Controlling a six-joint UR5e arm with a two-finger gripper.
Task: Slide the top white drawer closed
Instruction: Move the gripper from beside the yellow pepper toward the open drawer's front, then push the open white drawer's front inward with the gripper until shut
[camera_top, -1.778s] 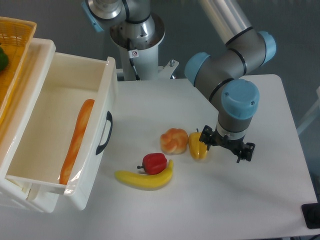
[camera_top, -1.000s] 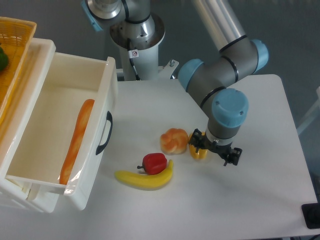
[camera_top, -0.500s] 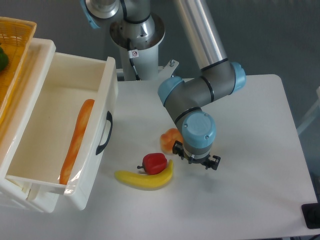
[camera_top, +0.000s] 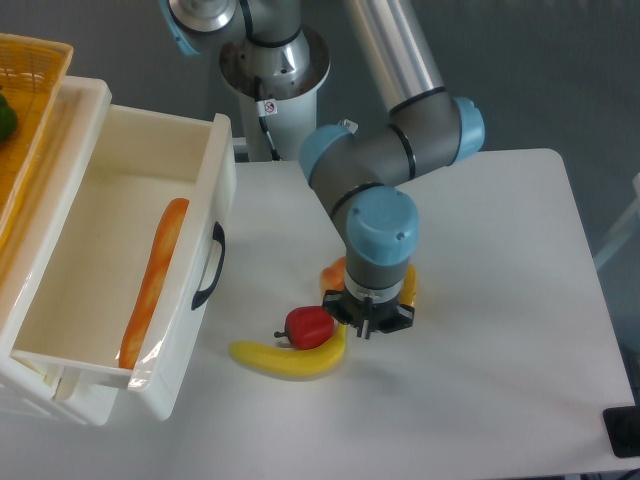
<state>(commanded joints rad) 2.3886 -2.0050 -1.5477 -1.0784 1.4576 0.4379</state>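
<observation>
Fixed camera view, near to far. Top white drawer (camera_top: 95, 370) pulled well out of its cabinet at frame left, near corner closest to the lens. Orange baguette-like loaf (camera_top: 152, 280) lies lengthwise inside. Curved black handle (camera_top: 210, 265) on the front panel, facing right toward the open tabletop.

Right of the handle: banana (camera_top: 285, 358), red pepper (camera_top: 308, 326) resting against it. Gripper (camera_top: 368, 318) just right of the pepper, pointing down, low over the table; fingers visible below the wrist, closed together. Nothing visibly held.

Drawer front lies left of the gripper, fruit between. Drawer's long axis runs near-far, tilted in this view; closing push would go leftward against the front panel.

Behind gripper: orange roll (camera_top: 334, 272) and yellow pepper (camera_top: 408, 284), mostly hidden.
</observation>
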